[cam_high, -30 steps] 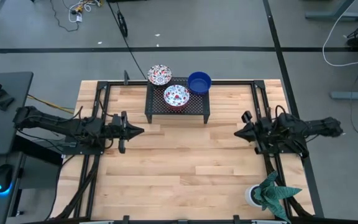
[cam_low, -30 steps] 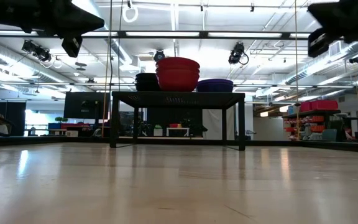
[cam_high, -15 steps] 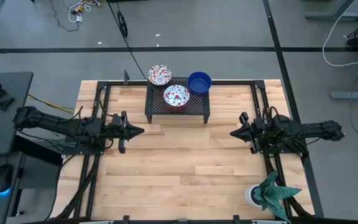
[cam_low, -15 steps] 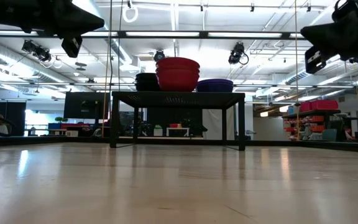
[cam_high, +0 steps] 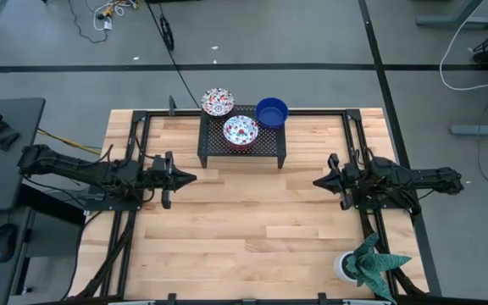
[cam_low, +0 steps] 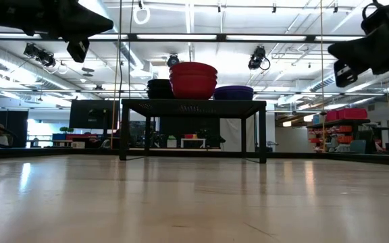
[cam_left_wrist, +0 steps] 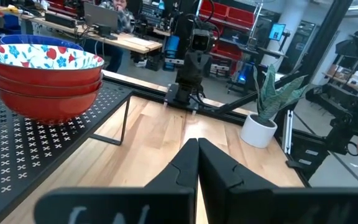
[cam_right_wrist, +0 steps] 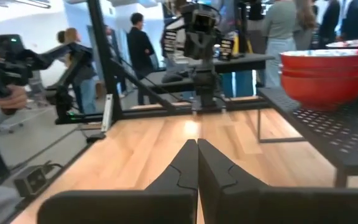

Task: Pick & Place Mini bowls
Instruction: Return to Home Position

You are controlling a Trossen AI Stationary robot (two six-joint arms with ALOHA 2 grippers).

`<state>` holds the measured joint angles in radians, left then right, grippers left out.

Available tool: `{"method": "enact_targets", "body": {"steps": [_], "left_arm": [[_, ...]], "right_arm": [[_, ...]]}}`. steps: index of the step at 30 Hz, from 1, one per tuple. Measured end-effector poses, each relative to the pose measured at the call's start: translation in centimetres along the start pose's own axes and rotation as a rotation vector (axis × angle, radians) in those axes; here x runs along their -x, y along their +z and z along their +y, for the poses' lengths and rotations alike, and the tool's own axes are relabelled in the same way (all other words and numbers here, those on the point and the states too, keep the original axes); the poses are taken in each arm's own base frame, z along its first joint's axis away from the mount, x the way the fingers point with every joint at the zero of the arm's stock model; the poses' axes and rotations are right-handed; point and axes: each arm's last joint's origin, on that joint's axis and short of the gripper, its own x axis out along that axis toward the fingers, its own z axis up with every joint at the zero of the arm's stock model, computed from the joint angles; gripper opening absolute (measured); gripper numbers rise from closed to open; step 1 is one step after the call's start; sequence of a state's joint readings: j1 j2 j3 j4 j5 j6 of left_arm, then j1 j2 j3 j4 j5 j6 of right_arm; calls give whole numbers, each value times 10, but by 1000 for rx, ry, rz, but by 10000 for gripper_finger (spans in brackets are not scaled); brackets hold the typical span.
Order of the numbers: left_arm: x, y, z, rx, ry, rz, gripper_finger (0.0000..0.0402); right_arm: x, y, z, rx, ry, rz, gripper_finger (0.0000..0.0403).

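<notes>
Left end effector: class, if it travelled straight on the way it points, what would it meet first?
Probably the right end effector, facing the left end effector across the table; the line seems to clear the shelf.

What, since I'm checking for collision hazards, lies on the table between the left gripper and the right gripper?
Nothing: the high view shows bare light wooden tabletop between the left gripper and right gripper; the black perforated shelf stands farther back.

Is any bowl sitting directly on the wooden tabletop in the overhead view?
No, all three bowl stacks stand on the black shelf, with only a potted plant on the wooden tabletop itself.
</notes>
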<state>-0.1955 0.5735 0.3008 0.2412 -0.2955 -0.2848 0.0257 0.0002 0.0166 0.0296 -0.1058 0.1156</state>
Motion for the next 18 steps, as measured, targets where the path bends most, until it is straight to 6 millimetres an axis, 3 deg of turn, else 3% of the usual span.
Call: {"method": "enact_targets", "body": {"steps": [18], "left_arm": [[0,1,2,26,48,-15,14]], "right_arm": [[-1,-1,-1,-34,-18,9,29]]}}
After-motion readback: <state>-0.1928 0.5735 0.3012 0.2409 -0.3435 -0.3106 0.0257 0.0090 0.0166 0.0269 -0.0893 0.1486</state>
